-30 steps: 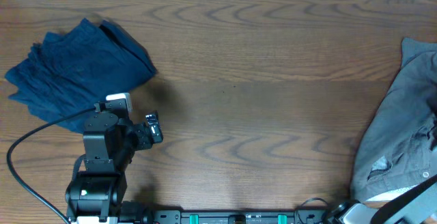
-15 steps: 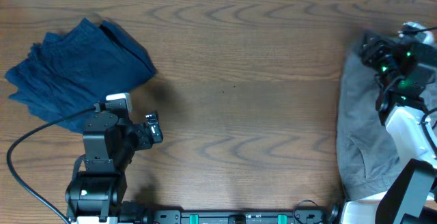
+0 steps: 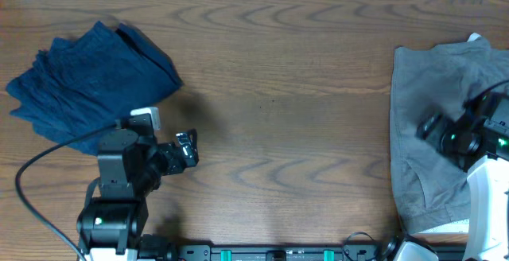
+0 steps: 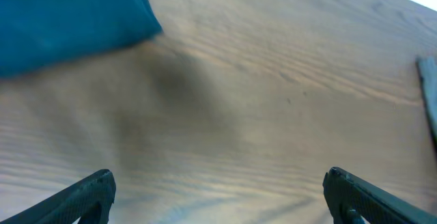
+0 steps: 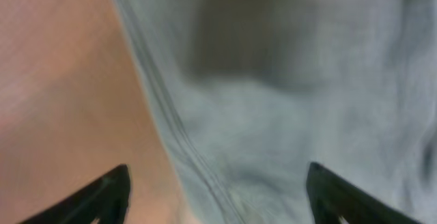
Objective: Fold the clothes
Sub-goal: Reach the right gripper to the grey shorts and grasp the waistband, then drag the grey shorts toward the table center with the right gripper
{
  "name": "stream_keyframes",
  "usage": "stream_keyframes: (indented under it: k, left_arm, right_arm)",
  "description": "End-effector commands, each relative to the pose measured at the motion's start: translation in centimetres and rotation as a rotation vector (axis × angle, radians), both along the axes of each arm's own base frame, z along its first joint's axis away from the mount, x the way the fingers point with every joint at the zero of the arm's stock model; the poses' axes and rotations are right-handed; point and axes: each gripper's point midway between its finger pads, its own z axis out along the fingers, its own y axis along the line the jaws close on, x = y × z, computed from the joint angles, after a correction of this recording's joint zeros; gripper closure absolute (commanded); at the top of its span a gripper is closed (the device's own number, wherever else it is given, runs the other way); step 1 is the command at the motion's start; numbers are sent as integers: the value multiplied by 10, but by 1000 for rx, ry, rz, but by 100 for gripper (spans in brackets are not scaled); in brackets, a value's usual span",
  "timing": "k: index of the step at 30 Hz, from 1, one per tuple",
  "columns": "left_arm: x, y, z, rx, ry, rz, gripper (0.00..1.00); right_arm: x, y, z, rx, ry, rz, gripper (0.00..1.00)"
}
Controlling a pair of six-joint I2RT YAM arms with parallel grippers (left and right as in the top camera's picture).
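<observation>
Right gripper (image 3: 430,126) hangs over the pants (image 3: 421,78) at the right end of the table (image 3: 302,94), its snout turned to the left. Its jaws are spread wide. In its own wrist view the 2 fingertips (image 5: 116,183) sit far apart at the bottom corners, with only grey cloth and some bare wood between them. That view is blurred, so I cannot tell whether the fingers touch the fabric.

The pants lie rumpled and mostly flat, reaching from the far side of the table to the near side. Their left edge runs fairly straight and their right side passes out of the overhead view. In the right wrist view a seamed edge of the pants (image 5: 273,115) runs beside bare wood (image 5: 54,80) on the left.

Left gripper (image 3: 187,148) is over bare wood at the near left, well apart from the pants. Its jaws are also parted wide and hold nothing. A blue garment (image 3: 87,78) lies crumpled at the far left, just beyond that arm. In the left wrist view its corner (image 4: 61,19) shows at the upper left.
</observation>
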Motion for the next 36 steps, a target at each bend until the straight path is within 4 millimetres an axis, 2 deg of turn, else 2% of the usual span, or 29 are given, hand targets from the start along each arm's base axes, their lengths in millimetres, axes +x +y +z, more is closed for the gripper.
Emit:
stream_keyframes:
  k: [1,4,13,16,17,18,20,21,22,25,29,34,36]
  left_arm:
    - [0,-12,-1,-75,43,-28,2]
    - [2,-12,-7,-75,72,-27,2]
    - [4,-12,-15,-74,108,-25,2]
    - [4,-12,-15,-74,107,-26,2]
    - [4,-12,-15,-74,107,-26,2]
    - [4,-12,-15,-74,107,-26,2]
    - [4,-12,-15,-74,107,-26,2]
    - [4,-12,-15,-74,107,-25,2]
    - [4,-12,-15,-74,107,-25,2]
    - [4,-12,-15,-74,103,-25,2]
    - [11,-12,-8,-74,64,-27,2]
    - [25,-12,7,-76,-23,-30,2]
    - [29,-12,10,-76,-38,-31,2]
  right_arm:
    - [-23,0,-14,-20,119,-15,24]
    - [-35,4,-30,-14,181,-12,17]
    - [-55,12,-80,30,274,-26,16]
    - [-64,11,-98,26,320,-55,20]
    - [-66,9,-102,17,334,-65,27]
    - [-67,7,-105,10,342,-74,41]
    - [-63,6,-107,10,331,-76,82]
    - [-61,7,-107,13,321,-75,94]
    - [-58,7,-107,18,308,-73,99]
    - [-43,24,-105,98,239,-20,99]
    - [-2,68,-93,252,65,116,99]
    - [69,136,-54,384,-231,248,99]
    - [87,162,-38,402,-320,307,92]
